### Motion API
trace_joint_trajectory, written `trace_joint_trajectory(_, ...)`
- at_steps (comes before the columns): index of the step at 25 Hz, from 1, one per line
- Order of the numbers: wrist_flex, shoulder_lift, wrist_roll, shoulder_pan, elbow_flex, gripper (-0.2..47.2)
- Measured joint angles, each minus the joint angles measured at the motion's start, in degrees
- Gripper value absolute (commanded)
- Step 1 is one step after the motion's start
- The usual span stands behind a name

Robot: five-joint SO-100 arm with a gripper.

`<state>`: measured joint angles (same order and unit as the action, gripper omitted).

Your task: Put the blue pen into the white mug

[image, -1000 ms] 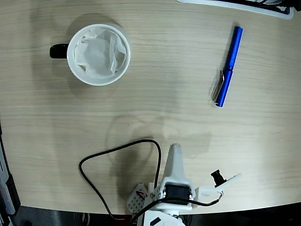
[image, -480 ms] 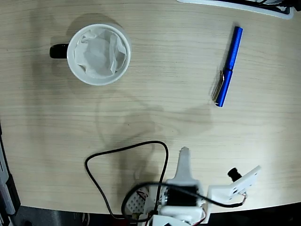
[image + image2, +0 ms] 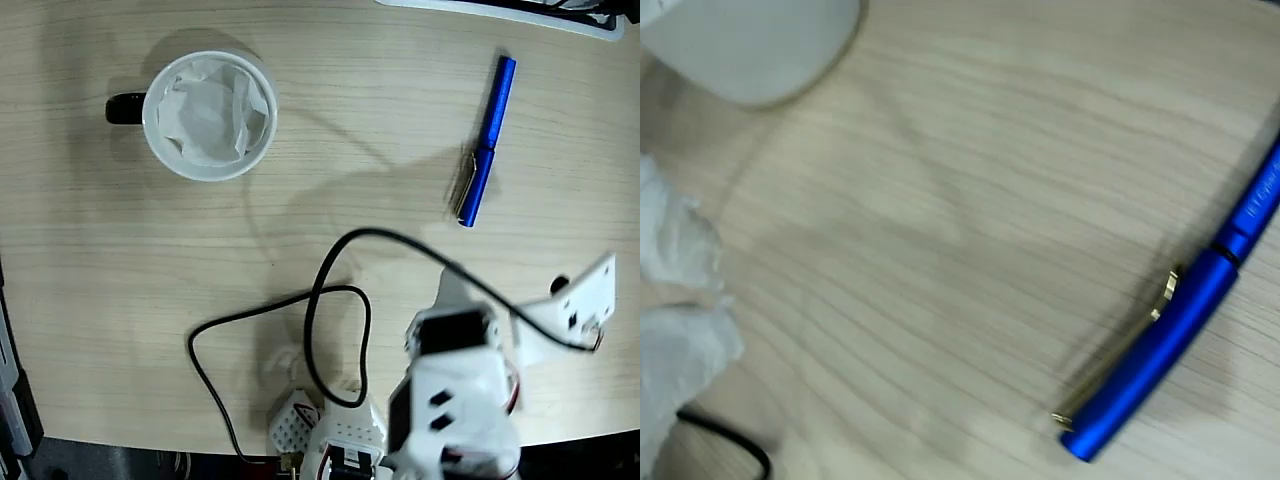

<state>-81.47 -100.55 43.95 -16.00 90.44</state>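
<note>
Slim glossy bright-blue pen (image 3: 485,142) with gold clip lies flat on the wooden table (image 3: 330,180), well apart from the paper-lined white mug (image 3: 209,116); likely light, stiff, slippery, best pinched mid-barrel; finger state indeterminable.

The pen (image 3: 484,142) is glossy bright blue with a gold clip (image 3: 1118,345). The mug (image 3: 209,116) is white, its handle (image 3: 124,108) black, its paper (image 3: 212,112) white. The bench (image 3: 320,230) is pale wood-grain. The arm (image 3: 455,400) is white, its cable (image 3: 330,300) black.
</note>
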Motion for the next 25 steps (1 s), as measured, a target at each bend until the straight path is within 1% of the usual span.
trace_joint_trajectory(2,-2.2,4.8,5.9,-0.8,-4.9,0.0)
trace_joint_trajectory(5,-8.6,12.0,13.8,-1.8,-12.3,0.0)
trace_joint_trajectory(9,-12.5,18.8,21.9,-1.8,-19.8,0.0)
trace_joint_trajectory(11,-12.9,21.1,26.1,-1.8,-21.1,0.0)
trace_joint_trajectory(15,-12.9,27.2,32.0,-3.1,-27.3,0.0)
trace_joint_trajectory(18,-13.5,32.2,33.6,-3.0,-32.4,1.5)
trace_joint_trajectory(20,-13.7,35.1,34.7,-4.4,-35.8,1.5)
trace_joint_trajectory(25,-13.8,40.3,45.5,-5.4,-41.8,1.6)
